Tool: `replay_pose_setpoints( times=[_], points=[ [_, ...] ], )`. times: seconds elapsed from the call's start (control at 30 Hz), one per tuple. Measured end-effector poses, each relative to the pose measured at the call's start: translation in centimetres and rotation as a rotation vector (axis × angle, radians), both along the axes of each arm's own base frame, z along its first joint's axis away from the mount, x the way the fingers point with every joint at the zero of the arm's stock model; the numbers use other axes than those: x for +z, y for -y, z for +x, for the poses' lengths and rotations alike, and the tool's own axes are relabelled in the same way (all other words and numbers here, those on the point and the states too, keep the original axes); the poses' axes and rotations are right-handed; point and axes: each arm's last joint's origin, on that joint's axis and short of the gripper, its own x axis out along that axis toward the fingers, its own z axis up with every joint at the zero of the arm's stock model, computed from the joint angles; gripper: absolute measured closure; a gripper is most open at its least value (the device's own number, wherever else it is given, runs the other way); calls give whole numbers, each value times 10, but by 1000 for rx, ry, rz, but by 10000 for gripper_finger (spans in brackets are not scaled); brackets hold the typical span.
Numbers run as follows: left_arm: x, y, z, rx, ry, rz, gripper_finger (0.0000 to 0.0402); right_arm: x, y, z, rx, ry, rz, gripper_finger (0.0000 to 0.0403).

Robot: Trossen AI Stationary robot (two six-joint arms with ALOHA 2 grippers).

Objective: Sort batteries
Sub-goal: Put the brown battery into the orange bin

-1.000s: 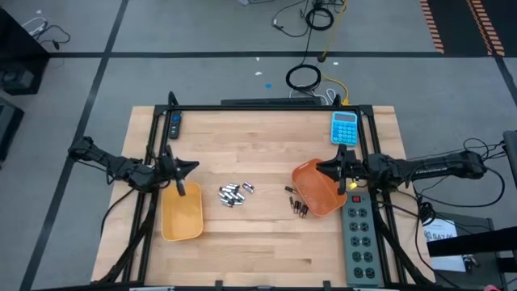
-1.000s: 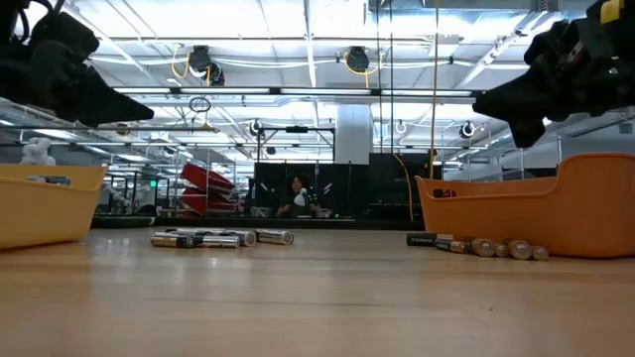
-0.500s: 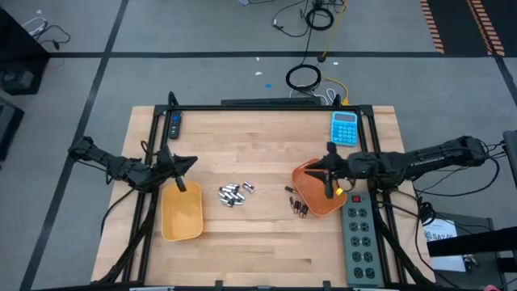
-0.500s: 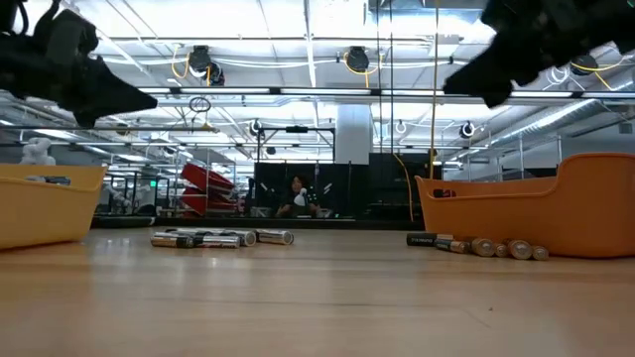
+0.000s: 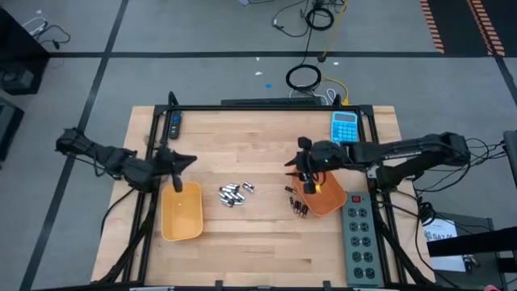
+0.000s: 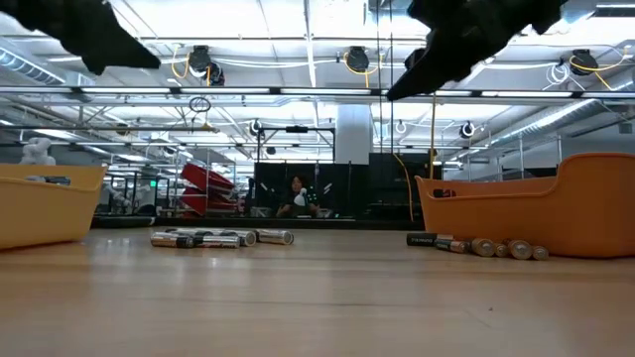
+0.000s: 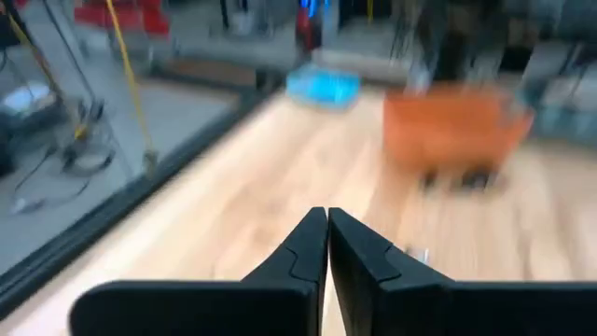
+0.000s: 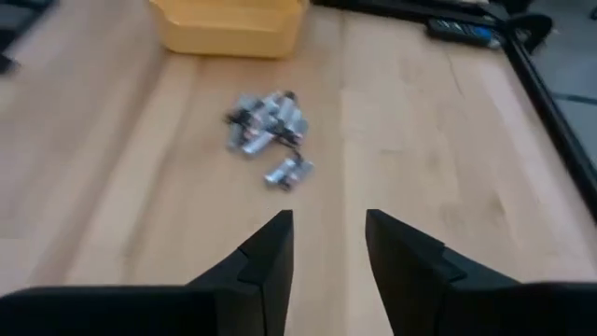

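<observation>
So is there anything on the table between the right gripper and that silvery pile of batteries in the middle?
Nothing visible. The right gripper, open and empty, looks across bare wood at the silvery batteries. From above, the dark batteries lie nearer the orange tray, off that line.

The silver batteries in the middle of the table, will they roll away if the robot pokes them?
Probably some. The silver batteries are small smooth cylinders lying on their sides on the flat wooden table, so a sideways nudge likely rolls them. They lie bunched together, so poking one may scatter its neighbours. They look hard, not squashy.
</observation>
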Motion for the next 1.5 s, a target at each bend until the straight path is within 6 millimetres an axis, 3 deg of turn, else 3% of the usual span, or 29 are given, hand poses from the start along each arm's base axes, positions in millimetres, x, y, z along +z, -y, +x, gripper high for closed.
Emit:
replay_pose_setpoints(
  times=[0.17, 0.33, 0.47, 0.6, 0.8, 1.1, 1.4, 1.5],
  points=[
    [3, 19, 29, -99, -352, -73, 375, 7, 12, 2, 9, 5, 6, 273],
    [-6, 40, 49, -281, -606, -367, 376, 9, 17, -2, 9, -6, -38, 273],
    [-20, 48, 54, -244, -779, -563, 388, 6, 33, -3, -24, -25, -52, 273],
    [-36, 49, 53, -125, -950, -600, 394, 0, 51, -2, -46, -39, 10, 273],
    [-54, 53, 58, -70, -1061, -563, 393, -8, 45, 4, -27, -75, 45, 287],
    [-99, 46, 51, -36, -1180, -385, 393, -10, 37, 5, -24, -86, 85, 297],
    [-108, 30, 54, 14, -1163, -66, 393, -10, 37, 5, -38, -87, 101, 298],
    [-110, 24, 56, 77, -1161, -74, 393, -10, 37, 5, -46, -84, 104, 298]
  ],
)
